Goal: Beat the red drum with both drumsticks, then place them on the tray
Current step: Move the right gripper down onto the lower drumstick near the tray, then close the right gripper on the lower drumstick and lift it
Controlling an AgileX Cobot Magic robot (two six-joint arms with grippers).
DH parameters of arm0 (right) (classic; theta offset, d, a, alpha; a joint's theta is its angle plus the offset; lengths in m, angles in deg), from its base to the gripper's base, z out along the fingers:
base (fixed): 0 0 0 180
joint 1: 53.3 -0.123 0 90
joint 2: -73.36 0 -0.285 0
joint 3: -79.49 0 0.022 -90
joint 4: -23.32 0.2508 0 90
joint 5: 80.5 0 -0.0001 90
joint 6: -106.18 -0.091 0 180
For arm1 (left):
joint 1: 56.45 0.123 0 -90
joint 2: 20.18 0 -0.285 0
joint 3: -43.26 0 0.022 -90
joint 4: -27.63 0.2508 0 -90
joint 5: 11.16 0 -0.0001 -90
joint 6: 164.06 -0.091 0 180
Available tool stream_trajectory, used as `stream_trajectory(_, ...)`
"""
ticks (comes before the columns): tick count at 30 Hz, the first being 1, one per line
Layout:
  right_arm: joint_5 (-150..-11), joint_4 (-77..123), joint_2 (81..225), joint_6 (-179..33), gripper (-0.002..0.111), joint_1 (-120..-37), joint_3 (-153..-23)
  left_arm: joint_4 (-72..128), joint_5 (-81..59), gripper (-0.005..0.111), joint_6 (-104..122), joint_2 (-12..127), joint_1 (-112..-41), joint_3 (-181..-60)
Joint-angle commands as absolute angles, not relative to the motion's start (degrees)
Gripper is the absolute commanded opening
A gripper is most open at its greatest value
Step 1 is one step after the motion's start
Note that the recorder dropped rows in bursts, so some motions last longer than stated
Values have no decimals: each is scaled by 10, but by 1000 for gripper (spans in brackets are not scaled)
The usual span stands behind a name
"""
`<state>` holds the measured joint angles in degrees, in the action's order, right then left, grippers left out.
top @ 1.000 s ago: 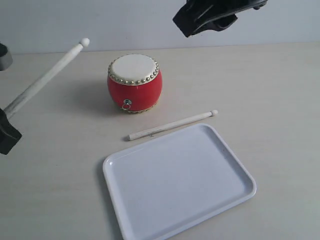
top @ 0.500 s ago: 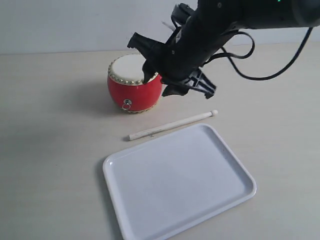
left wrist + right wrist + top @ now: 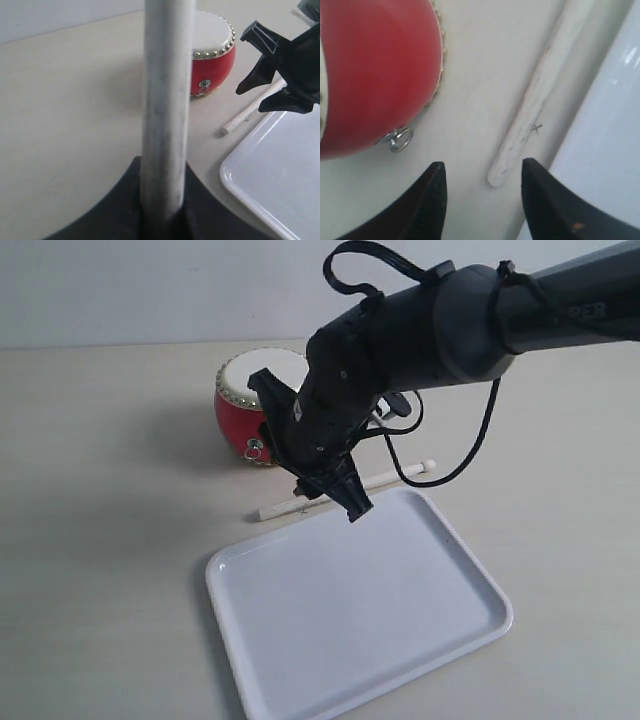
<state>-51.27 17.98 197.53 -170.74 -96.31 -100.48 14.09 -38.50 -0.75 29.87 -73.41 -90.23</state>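
The red drum [image 3: 236, 412] stands at the back, partly hidden by my right arm. One drumstick [image 3: 395, 477] lies on the table between the drum and the white tray [image 3: 360, 605]. My right gripper [image 3: 328, 498] hangs open just above that stick's butt end. In the right wrist view the right gripper [image 3: 482, 167] has its fingers either side of the butt end of the drumstick [image 3: 530, 110], not touching it, with the drum [image 3: 370, 75] to one side and the tray [image 3: 612, 150] to the other. My left gripper [image 3: 162, 200] is shut on the other drumstick [image 3: 167, 90], held upright.
The left wrist view also shows the drum [image 3: 212, 55], the lying drumstick [image 3: 250, 109], the tray [image 3: 280, 175] and the right gripper [image 3: 285, 70]. Bare beige table [image 3: 100, 540] spreads to the left, below a pale back wall.
The right arm has swung from above the drum down to the lying drumstick's butt end. The left arm with its stick has left the exterior view.
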Motion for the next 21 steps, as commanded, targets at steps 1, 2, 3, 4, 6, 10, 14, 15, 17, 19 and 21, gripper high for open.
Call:
stream_trajectory(1,-493,129,1982,-1759,45,-966,-1009,133,-376,0,-2,296,-739,-901)
stream_trajectory(2,-489,119,1983,-1768,45,-966,-1009,133,-376,0,-2,296,-739,-901)
stream_trajectory(3,-488,107,1984,-1772,45,-966,-1009,133,-376,0,-2,296,-739,-901)
stream_trajectory(4,-487,101,1985,-1773,45,-966,-1009,133,-376,0,-2,296,-739,-901)
stream_trajectory(6,-482,99,1989,-1774,45,-966,-1009,133,-376,0,-2,296,-739,-901)
stream_trajectory(10,-483,102,2001,-1782,43,-966,-1010,133,-376,0,-2,296,-739,-901)
stream_trajectory(14,-508,96,2009,-1793,43,-966,-1010,133,-377,0,-2,296,-738,-901)
stream_trajectory(15,-509,96,2010,-1798,43,-966,-1010,133,-377,0,-2,296,-738,-901)
stream_trajectory(17,-509,92,2013,-1807,43,-966,-1010,133,-377,0,-2,296,-740,-901)
stream_trajectory(19,-509,89,2014,-1817,43,-966,-1010,133,-378,0,-2,296,-748,-901)
stream_trajectory(21,-512,72,2019,-1828,43,-966,-1010,133,-378,0,-2,296,-755,-901)
